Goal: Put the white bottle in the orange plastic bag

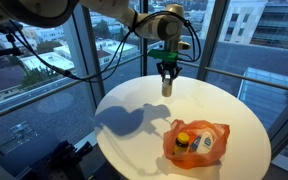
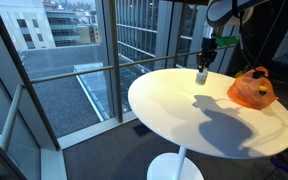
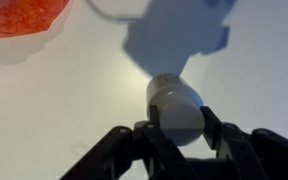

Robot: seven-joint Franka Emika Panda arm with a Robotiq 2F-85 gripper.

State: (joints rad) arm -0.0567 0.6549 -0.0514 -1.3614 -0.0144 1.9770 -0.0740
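The white bottle hangs upright in my gripper above the far side of the round white table. It shows in both exterior views, and in an exterior view the bottle sits under the gripper. In the wrist view the bottle lies between the two black fingers of the gripper, which are shut on it. The orange plastic bag lies on the table's near right part, with things inside; it also shows in an exterior view and at the top left corner of the wrist view.
The table stands on a single white pedestal beside tall glass windows. The arm's shadow falls across the tabletop. The table's edge is close behind the bottle.
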